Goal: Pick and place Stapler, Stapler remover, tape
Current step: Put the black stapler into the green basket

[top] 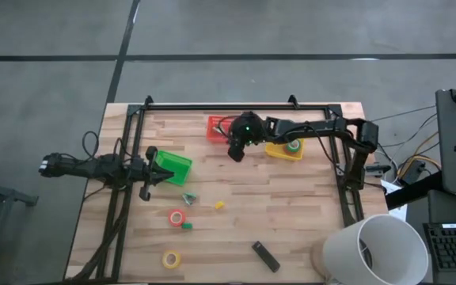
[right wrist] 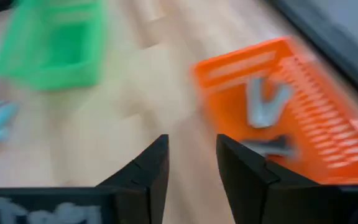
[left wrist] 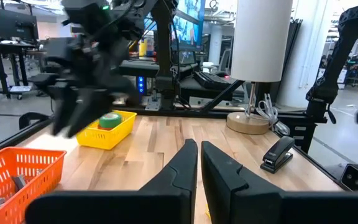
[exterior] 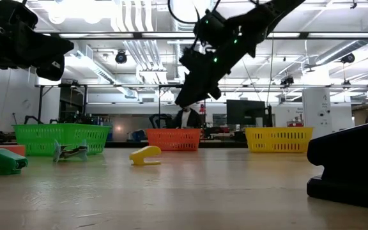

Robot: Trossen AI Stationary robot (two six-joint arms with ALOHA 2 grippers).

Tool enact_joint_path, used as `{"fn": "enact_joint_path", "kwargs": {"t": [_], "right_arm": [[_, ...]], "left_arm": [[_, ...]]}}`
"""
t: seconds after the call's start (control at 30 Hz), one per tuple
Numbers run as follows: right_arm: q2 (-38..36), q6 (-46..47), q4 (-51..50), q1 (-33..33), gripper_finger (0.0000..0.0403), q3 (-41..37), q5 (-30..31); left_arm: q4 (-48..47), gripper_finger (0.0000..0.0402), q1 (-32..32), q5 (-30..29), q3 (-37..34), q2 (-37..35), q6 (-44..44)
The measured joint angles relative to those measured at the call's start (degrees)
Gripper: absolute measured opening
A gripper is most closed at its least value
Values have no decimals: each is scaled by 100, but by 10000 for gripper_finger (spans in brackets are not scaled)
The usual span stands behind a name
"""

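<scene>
The black stapler (top: 265, 256) lies flat near the table's near edge; it also shows in the left wrist view (left wrist: 277, 155). A red tape roll (top: 177, 216) and a yellow tape roll (top: 171, 258) lie flat on the table. A green tape roll (top: 293, 146) lies in the yellow basket (top: 279, 152). A grey stapler remover (top: 187, 198) and a small yellow stapler (top: 219, 205) lie mid-table. My right gripper (top: 236, 152) is open and empty, raised beside the orange basket (top: 214, 127). My left gripper (top: 145, 180) is shut and empty by the green basket (top: 172, 165).
The orange basket (right wrist: 291, 106) holds grey stapler removers. A small green thing (top: 187, 226) lies by the red tape roll. A white lamp (top: 370, 249) stands at the near right corner. A black frame (top: 236, 107) runs along the table's far and side edges.
</scene>
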Motion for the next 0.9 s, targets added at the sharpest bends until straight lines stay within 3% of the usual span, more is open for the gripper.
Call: {"fn": "enact_joint_path", "kwargs": {"t": [0.27, 0.53, 0.9], "right_arm": [[-507, -45, -1448, 1138, 145, -7, -307], [-724, 1193, -2440, 2418, 168, -7, -322], [-776, 3420, -3326, 3140, 189, 222, -1826]], "left_arm": [[2, 24, -2, 0, 0, -2, 0], [-2, 24, -2, -1, 0, -1, 0], [-5, 24, 0, -2, 0, -2, 0]]}}
